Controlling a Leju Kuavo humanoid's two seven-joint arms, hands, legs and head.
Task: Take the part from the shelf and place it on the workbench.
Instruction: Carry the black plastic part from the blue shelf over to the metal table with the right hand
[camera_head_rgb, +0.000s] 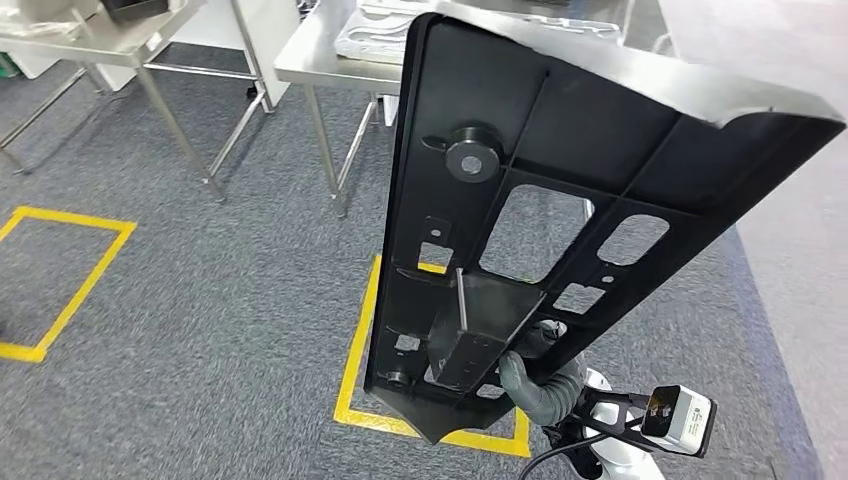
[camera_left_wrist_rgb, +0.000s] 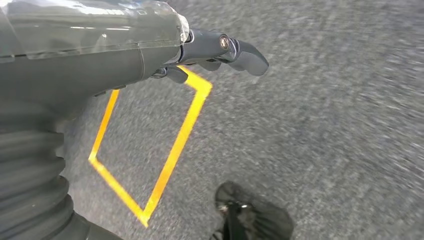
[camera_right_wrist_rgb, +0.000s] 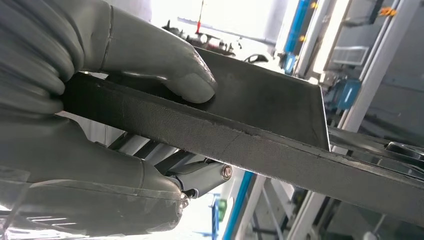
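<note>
The part (camera_head_rgb: 520, 170) is a long black plastic panel with cut-outs and a round boss. It stands tilted in the air in front of me, its ribbed side facing me. My right hand (camera_head_rgb: 540, 385) grips its lower end. In the right wrist view the thumb (camera_right_wrist_rgb: 170, 70) presses on the panel's edge (camera_right_wrist_rgb: 240, 145) and the darker fingers (camera_right_wrist_rgb: 202, 177) curl under it. My left hand (camera_left_wrist_rgb: 220, 50) hangs over the grey carpet with its fingers loosely extended and nothing in it.
A steel workbench (camera_head_rgb: 320, 60) holding white moulded parts stands ahead, partly hidden by the panel. Another steel table (camera_head_rgb: 90, 40) stands at the far left. Yellow tape squares (camera_head_rgb: 75, 280) mark the grey carpet, one just below the panel (camera_head_rgb: 360, 360).
</note>
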